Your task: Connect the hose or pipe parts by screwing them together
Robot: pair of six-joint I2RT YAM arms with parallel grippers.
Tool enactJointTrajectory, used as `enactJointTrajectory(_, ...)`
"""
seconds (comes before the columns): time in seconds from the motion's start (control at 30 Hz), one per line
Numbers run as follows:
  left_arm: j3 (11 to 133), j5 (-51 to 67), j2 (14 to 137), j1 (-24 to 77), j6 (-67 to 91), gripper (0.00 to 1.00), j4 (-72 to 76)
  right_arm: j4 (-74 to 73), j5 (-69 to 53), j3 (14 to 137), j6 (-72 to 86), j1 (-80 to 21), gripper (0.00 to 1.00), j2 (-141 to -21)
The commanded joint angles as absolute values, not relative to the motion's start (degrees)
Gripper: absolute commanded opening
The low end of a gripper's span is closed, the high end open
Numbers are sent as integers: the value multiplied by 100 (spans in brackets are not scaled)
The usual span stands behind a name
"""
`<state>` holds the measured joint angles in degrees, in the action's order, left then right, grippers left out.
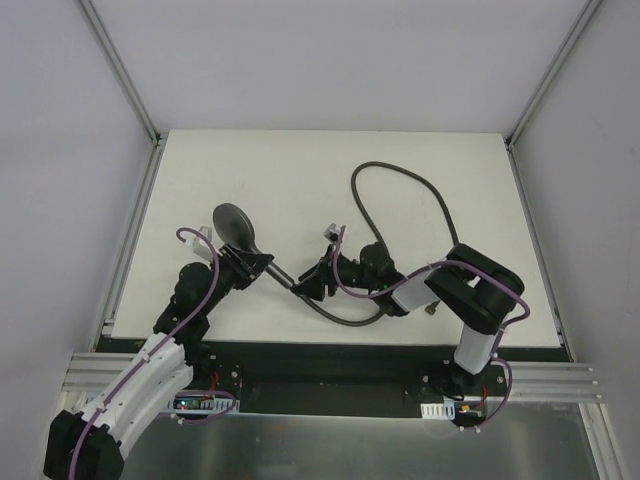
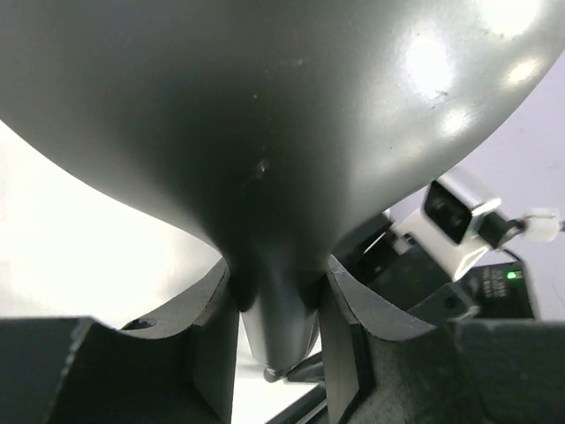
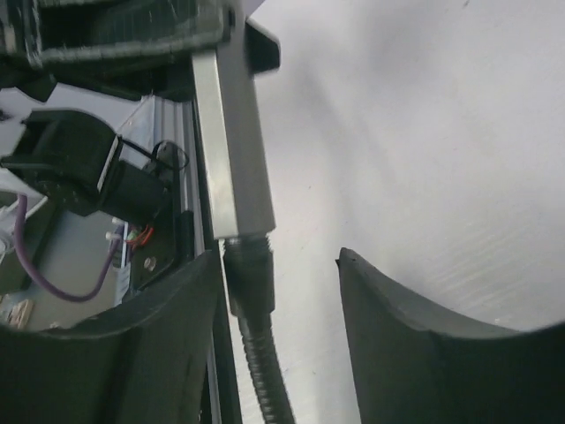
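The dark grey shower head (image 1: 237,226) is held above the white table (image 1: 300,170), its straight handle (image 1: 272,266) pointing to the lower right. My left gripper (image 1: 250,264) is shut on that handle; in the left wrist view the handle (image 2: 275,322) sits pinched between both fingers (image 2: 216,344) under the broad head (image 2: 291,115). The thin hose (image 1: 400,172) loops across the right half of the table. Its end fitting (image 3: 250,272) meets the handle's end (image 3: 231,141). My right gripper (image 3: 279,261) is open around the fitting, which rests against the left finger (image 3: 168,327), with a gap to the right finger (image 3: 397,336).
Aluminium rails (image 1: 330,372) run along the near edge behind both arm bases. White walls enclose the table on three sides. The right arm's elbow (image 1: 480,290) stands over the near right part of the table. Purple cables (image 1: 205,290) trail along both arms.
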<state>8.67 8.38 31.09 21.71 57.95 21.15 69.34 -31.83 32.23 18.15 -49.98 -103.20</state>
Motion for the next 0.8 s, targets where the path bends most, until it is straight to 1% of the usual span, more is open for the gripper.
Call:
enactJointTrajectory(0.0,1467,616,3172,2232,5687,0,1251,7825,-2664,3007,1507,-4860,67,-9827)
enactJointTrajectory(0.03,1677,520,3234,2232,5687,0,1091,7596,-2411,2954,1312,-4904,71,-9609)
enactJointTrajectory(0.07,1774,345,3269,2224,5774,0,951,7150,-2226,2892,1101,-4939,78,-9502)
enactJointTrajectory(0.17,2135,203,3427,2232,6185,0,265,6455,-1163,2655,-128,-5369,84,-8984)
enactJointTrajectory(0.2,2231,133,3471,2224,6301,0,29,6268,-847,2628,-845,-5535,84,-8861)
enactJointTrajectory(0.23,2415,88,3585,2224,6397,0,-235,6093,-156,2654,-1314,-5955,85,-8633)
enactJointTrajectory(0.3,2618,35,3726,2224,6539,0,-517,5906,682,2654,-2088,-6440,84,-8491)
enactJointTrajectory(0.33,2871,35,3883,2224,6556,0,-867,5924,1181,2672,-2753,-6817,84,-8429)
enactJointTrajectory(0.4,3145,35,4042,2232,6574,0,-1211,5906,1563,2786,-3223,-7091,82,-8429)
enactJointTrajectory(0.43,3408,-113,4191,2232,6618,0,-1535,5915,2008,2838,-3434,-7336,81,-8490)
enactJointTrajectory(0.47,3532,-123,4262,2232,6679,0,-1695,5932,2230,2961,-3915,-7461,81,-8542)
enactJointTrajectory(0.53,3821,-132,4402,2224,6741,0,-1906,6011,2887,3093,-4340,-7759,79,-8744)
enactJointTrajectory(0.57,3902,-141,4429,2232,6828,0,-2116,6107,3039,3224,-4742,-7839,77,-8823)
enactJointTrajectory(0.63,4069,-132,4508,2224,6890,0,-2249,6161,3329,3348,-5008,-7980,73,-9034)
enactJointTrajectory(0.67,4113,-132,4517,2232,6891,0,-2320,6187,3418,3410,-5175,-8015,70,-9096)
enactJointTrajectory(0.77,4192,-123,4579,2232,6978,0,-2469,6397,3630,3542,-5440,-8121,68,-9316)
